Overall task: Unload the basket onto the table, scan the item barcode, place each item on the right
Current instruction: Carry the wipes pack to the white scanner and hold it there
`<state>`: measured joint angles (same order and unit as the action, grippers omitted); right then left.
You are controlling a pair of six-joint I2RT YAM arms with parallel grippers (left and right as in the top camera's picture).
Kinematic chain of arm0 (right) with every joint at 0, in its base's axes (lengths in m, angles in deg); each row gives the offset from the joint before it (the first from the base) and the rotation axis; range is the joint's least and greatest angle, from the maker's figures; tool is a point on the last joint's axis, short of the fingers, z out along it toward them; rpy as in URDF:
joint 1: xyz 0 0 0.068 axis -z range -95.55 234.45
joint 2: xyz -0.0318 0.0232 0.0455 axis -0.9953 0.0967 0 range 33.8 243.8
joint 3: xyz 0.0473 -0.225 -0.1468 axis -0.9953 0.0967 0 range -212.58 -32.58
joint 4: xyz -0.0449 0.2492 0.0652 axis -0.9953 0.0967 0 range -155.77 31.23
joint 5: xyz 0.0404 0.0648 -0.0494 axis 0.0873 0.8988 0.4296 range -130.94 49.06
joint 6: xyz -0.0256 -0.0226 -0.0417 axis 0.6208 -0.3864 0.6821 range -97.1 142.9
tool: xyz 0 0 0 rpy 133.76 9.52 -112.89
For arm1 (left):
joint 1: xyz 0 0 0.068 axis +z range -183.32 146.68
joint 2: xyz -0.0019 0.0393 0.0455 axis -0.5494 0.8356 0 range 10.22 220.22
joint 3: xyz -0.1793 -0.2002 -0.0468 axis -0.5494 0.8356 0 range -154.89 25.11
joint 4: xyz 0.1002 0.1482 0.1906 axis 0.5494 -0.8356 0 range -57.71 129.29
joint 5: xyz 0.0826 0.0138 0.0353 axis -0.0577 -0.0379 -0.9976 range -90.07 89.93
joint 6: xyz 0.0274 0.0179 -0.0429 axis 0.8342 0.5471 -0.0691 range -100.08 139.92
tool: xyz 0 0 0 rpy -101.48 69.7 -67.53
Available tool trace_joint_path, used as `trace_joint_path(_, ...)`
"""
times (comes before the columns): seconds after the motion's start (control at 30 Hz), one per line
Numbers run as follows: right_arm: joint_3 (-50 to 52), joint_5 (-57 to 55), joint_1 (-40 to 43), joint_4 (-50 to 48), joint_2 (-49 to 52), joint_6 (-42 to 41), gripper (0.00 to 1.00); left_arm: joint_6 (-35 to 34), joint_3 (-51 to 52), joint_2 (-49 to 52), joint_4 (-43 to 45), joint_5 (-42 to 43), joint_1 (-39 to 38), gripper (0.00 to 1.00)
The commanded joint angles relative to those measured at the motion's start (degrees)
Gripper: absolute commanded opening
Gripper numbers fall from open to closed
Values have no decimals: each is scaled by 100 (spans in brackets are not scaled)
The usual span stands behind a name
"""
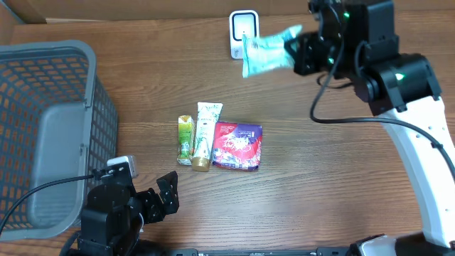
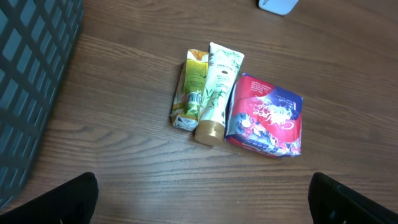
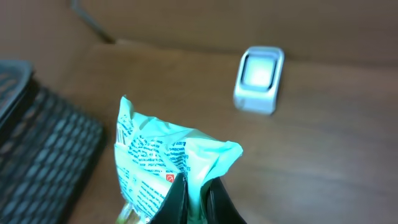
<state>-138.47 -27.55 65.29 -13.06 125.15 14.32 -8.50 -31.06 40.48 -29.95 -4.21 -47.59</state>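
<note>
My right gripper [image 1: 295, 48] is shut on one end of a mint-green packet [image 1: 266, 51], held in the air just right of the white barcode scanner [image 1: 242, 34] at the table's back. In the right wrist view the packet [image 3: 165, 162] is pinched between my dark fingers [image 3: 214, 202], its printed side facing left, with the scanner [image 3: 259, 79] beyond it. My left gripper [image 1: 153, 200] stands open low at the front left, nothing between its fingers [image 2: 71, 199].
A green sachet [image 1: 185, 139], a white tube with a gold cap [image 1: 205, 135] and a red-purple flower-printed pack [image 1: 238, 146] lie together mid-table. A grey mesh basket [image 1: 43, 135] fills the left side.
</note>
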Motion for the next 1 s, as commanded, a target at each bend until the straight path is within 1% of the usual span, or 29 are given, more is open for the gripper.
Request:
trace_joint_path(0.0, -785, -1438, -184, -9, 365, -28, 3, 11, 59, -33, 4, -74, -2, 99)
trace_joint_path(0.07, -1078, -2037, -280, -85, 638, 105, 4, 11, 59, -33, 4, -74, -2, 100)
trace_joint_path(0.13, -1228, -2809, -422, -448, 942, 402, 4, 11, 59, -33, 4, -74, -2, 100)
trace_joint_path(0.27, -1226, -3971, -737, -1294, 1475, 1506, 4, 11, 59, -33, 4, -74, -2, 100)
trace_joint_path(0.33, -1226, -4513, -876, -1561, 1746, 2031, 4, 11, 59, -33, 4, -74, -2, 100)
trace_joint_path(0.37, -1226, -4800, -940, -1692, 1871, 2203, 5, 11, 59, -33, 4, -74, -2, 100)
trace_joint_path(0.43, -1226, -5193, -1043, -1923, 2122, 2487, 5, 9, 59, -33, 4, -74, -2, 100)
trace_joint_path(0.53, -1224, -5386, -1106, -2343, 2490, 3040, 4, 11, 59, -33, 4, -74, -2, 100)
trace_joint_path(0.7, -1224, -5383, -1110, -3191, 3086, 4297, 4, 11, 59, -33, 4, -74, -2, 100)
trace_joint_path(0.97, -1220, -5383, -1113, -5003, 4087, 6878, 4, 11, 59, -33, 4, -74, -2, 99)
